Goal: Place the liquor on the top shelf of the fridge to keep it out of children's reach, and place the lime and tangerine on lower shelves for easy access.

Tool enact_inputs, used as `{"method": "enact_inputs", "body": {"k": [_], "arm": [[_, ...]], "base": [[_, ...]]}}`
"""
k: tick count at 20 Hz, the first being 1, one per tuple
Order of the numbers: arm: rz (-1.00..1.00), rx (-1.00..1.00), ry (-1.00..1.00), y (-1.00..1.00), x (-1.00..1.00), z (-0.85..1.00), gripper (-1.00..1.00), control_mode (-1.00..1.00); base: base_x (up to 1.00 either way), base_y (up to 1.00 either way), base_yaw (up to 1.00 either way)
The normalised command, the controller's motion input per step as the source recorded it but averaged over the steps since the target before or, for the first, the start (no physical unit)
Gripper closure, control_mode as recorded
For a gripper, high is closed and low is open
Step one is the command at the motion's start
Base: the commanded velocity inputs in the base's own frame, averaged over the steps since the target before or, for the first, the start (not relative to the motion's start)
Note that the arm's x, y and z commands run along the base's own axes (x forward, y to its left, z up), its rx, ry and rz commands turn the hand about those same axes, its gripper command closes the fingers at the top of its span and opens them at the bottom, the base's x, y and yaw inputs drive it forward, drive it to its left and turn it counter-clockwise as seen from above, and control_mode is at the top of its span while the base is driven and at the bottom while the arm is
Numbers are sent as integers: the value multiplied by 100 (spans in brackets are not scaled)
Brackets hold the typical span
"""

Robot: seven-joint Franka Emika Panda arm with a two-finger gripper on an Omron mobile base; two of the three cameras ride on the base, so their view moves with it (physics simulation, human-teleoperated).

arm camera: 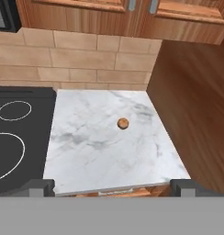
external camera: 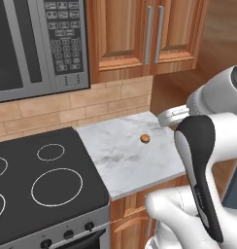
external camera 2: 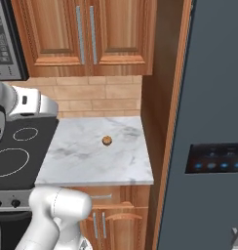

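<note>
Stovetop (arm camera: 17, 133) at left, marble desk (arm camera: 100, 151) beside it. Tangerine (arm camera: 123, 123) sits alone mid-desk, toward the back. Jaws (arm camera: 113, 187) spread wide, empty, hovering over the desk's front edge. Fridge (external camera 2: 208, 122) far right, door closed.

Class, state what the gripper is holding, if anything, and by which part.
Nothing. The gripper is open above the counter, well clear of the tangerine.

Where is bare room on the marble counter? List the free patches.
The white marble counter is mostly bare: a wide patch between the black stovetop and the small orange-brown tangerine, plus the front strip. The wooden side panel closes the right edge.
</note>
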Motion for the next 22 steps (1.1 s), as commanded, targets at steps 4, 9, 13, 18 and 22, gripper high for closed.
{"method": "enact_inputs", "body": {"k": [4,9,13,18,22], "arm": [[-8,0,0,0,19,-15,-100,-100],[-14,0,1,-8,42,-53,-100,-100],[-13,8,7,-23,49,-65,-100,-100],[-4,14,8,-27,59,-63,-100,-100],[0,18,5,-20,61,-57,-100,-100]], "base": [[18,0,-10],[0,0,0],[0,0,0],[0,0,0],[0,0,0]]}}
